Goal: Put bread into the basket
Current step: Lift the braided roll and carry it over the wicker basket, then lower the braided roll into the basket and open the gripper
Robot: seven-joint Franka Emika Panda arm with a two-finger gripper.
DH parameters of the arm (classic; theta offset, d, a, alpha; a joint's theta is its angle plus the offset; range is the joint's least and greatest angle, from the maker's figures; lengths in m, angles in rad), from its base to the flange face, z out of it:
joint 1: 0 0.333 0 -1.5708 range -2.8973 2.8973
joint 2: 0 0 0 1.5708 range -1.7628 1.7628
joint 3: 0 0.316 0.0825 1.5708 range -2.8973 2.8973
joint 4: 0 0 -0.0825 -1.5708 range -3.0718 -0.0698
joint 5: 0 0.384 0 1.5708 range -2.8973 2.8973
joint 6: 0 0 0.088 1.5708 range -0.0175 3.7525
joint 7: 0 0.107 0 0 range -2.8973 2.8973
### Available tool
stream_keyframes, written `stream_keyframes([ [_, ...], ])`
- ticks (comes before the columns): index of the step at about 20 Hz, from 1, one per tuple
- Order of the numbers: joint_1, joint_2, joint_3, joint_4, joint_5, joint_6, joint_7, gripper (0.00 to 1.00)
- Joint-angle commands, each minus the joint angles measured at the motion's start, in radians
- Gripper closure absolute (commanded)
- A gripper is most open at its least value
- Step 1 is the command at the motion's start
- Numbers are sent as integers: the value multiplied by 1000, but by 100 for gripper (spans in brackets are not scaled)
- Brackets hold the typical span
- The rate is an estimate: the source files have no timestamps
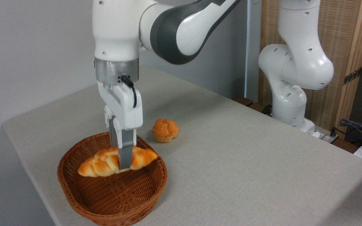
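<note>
Grey bench point(247, 157): the bread point(102, 164) is clamped mid-length by the end effector point(123, 163), held within the basket point(112, 201) opening.

My arm point(181, 28) is glossy white plastic. The basket point(74, 191) is rough woven wicker. The bread point(99, 164) looks glazed. The table point(247, 157) is matt cloth.

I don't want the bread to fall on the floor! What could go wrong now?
The gripper holds the bread over the basket, not yet set down. The loaf is long and lies crosswise, so if let go now an end might catch on the rim and tip out. A pinch at the middle could also slip.
</note>
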State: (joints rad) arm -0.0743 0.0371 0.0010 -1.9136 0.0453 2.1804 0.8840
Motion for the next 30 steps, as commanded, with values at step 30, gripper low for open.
stream_keyframes([
  [30,22,8,-33,79,-51,-91,-267,0],
])
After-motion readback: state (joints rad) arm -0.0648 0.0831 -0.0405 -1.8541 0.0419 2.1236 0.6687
